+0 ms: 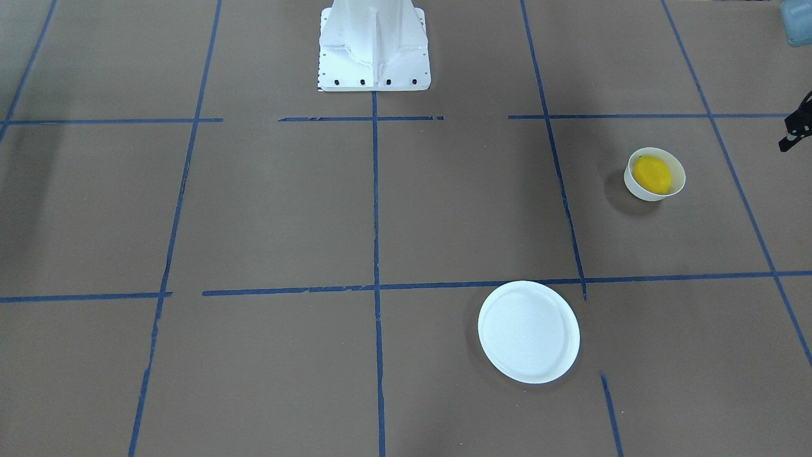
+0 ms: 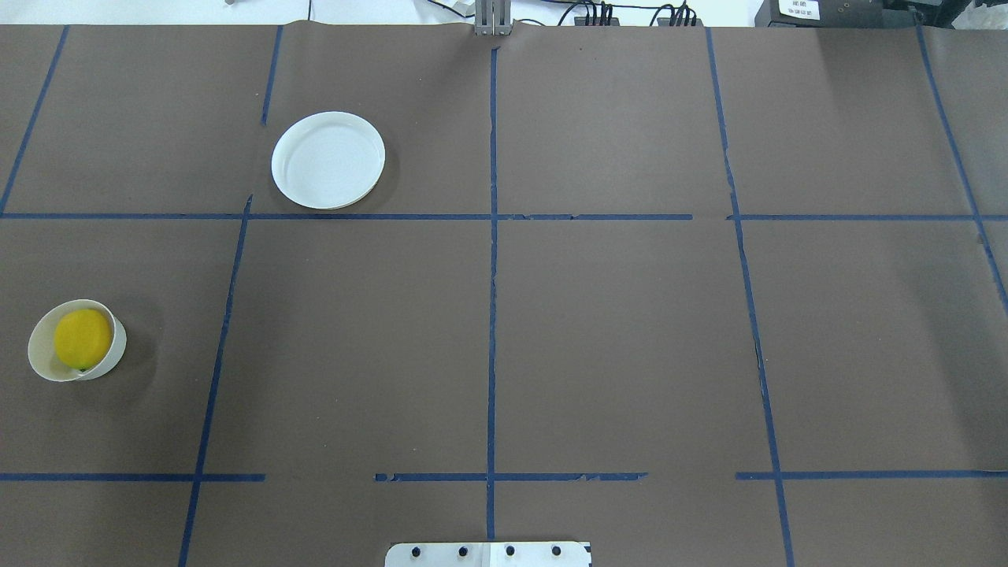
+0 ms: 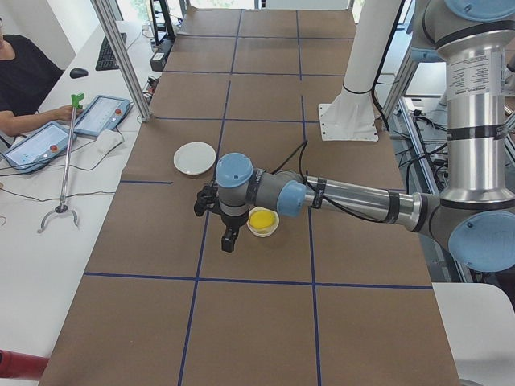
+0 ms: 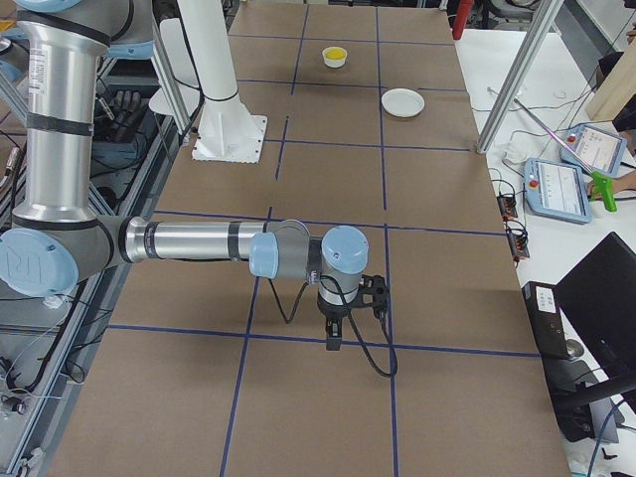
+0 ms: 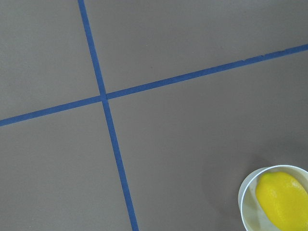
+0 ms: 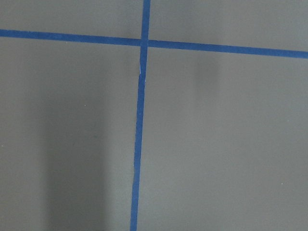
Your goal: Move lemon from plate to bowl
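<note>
Fingertips of the left gripper (image 3: 228,240) hang high above the table, off to the bowl's side and pointing down. Only a black sliver of that gripper shows in the front-facing view, and the side view is too coarse, so I cannot tell whether its jaws stand spread or pressed together. No lemon is between them, in any case. The left wrist camera looks down at bare brown paper and blue tape, with the bowl just at the corner of its view.

The lemon (image 1: 652,174) lies inside the bowl, filling most of it, with its dark stem tip near the bowl's wall. The plate (image 1: 528,332) sits well apart from the bowl, flat on the table and with nothing on it.

The right gripper (image 4: 333,338) hangs over the table far from the bowl, towards the opposite end. It shows only in a side view, so its jaws cannot be judged either.

As I read it, the task's one real step is done: lemon off plate, lemon in bowl. What may be left is small (drawing the left arm further back, perhaps), and nothing about the fruit needs correcting.
</note>
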Robot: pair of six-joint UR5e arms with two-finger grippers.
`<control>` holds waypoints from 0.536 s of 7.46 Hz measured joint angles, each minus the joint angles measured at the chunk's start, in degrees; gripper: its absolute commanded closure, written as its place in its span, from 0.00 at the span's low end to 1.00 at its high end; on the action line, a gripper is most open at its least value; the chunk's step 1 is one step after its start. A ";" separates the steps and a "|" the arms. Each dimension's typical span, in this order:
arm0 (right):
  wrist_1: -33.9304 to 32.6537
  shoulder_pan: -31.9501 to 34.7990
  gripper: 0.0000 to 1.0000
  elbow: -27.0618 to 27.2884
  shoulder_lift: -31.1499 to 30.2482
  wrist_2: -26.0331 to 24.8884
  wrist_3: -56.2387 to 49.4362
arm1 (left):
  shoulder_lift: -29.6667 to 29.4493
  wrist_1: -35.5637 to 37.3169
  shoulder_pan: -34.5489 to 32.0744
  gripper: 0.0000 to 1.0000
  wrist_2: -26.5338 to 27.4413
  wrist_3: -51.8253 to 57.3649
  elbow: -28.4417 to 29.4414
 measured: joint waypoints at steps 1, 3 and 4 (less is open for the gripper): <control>0.00 0.00 0.00 0.00 0.00 0.00 0.00 | 0.36 -0.03 -0.91 0.00 -0.14 0.02 0.66; 0.00 0.00 0.00 0.00 0.00 0.00 0.00 | 0.31 -0.08 -6.02 0.00 -0.24 0.19 3.24; 0.00 0.00 0.00 0.00 0.00 0.00 0.00 | 0.28 0.07 -8.06 0.00 -0.27 0.28 4.09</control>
